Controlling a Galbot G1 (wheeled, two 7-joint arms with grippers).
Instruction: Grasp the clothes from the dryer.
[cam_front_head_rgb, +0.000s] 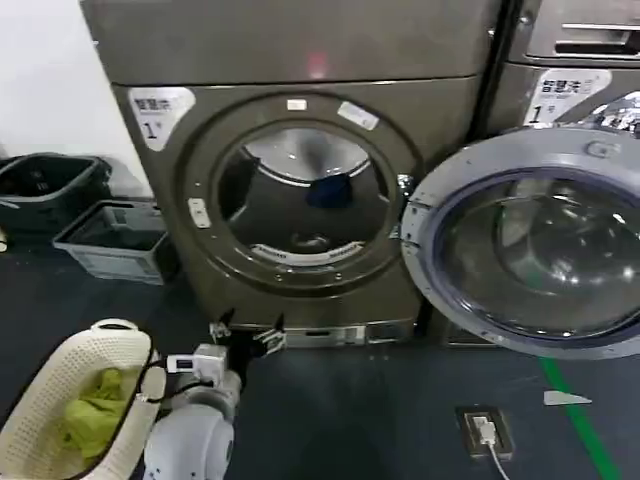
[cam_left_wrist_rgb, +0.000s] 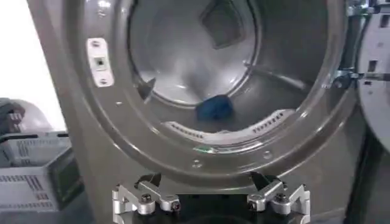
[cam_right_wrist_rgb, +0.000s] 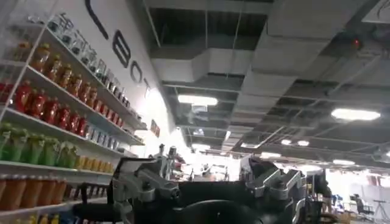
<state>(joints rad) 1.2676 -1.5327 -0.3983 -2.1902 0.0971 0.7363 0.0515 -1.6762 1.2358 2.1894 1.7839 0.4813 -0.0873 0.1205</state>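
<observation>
The left gripper (cam_front_head_rgb: 247, 332) is hovering, jaws spread, just before the dryer (cam_front_head_rgb: 180, 180) below its porthole, lining up a reach. Blue clothes (cam_left_wrist_rgb: 214, 108) are lying far inside the drum. The right gripper (cam_right_wrist_rgb: 210, 182) is pointing ceilingward, also spread, idling.

dim, soft-focus views; glare on the dryer (cam_front_head_rgb: 300, 180) drum.

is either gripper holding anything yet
No. The left gripper is open and empty in front of the dryer, short of the blue cloth in the drum. The right gripper is open, pointing at the ceiling.
</observation>
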